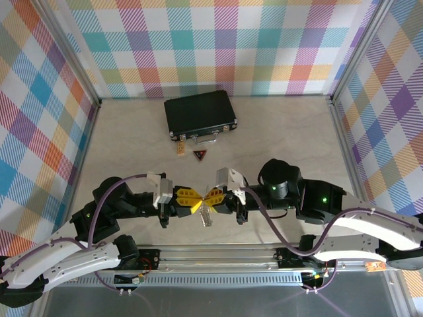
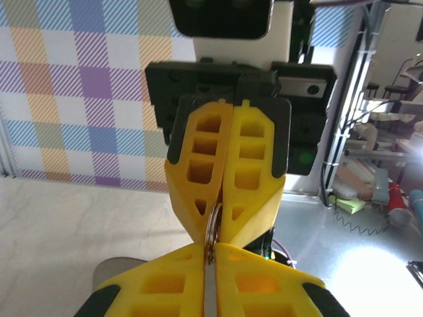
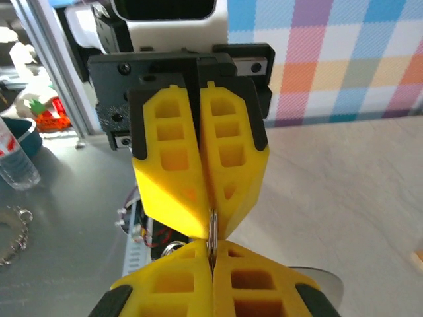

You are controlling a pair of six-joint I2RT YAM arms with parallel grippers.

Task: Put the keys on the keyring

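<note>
Where: your left gripper (image 2: 210, 261) and right gripper (image 2: 215, 214) stood tip to tip on the near side of the black case (image 1: 200, 114), well apart from it. A thin silvery keyring (image 2: 211, 236) sat edge-on in the seam where they touched.
Ring axis: in both wrist views its plane ran in line with the finger seams, roughly upright. From above, a silvery piece, likely something hanging from the ring, showed under the tips on the side away from the case.
Left jaws: slightly open and opening, with the ring's edge between the tips.
Right jaws: closed, pinching the opposite edge of the same ring. Neither arm was the nearer, since both had their tips at it, though only the right held it firmly.
Key: you could not pick it out for certain. A small yellow sliver under the tips in the top view might have been its head or only fingertip.
Arm pose: both forearms were held well up and roughly level, pointing at each other along a line roughly parallel to the case's long side.
Other things: a dark triangular tag (image 1: 199, 156) and a small tan piece (image 1: 180, 150) lay just beside the case, between it and the grippers.
Coming move: it looked to turn on opening the coil along that plane so a key could slide on. A twist out of plane would probably let the ring slip from one pair of tips.
</note>
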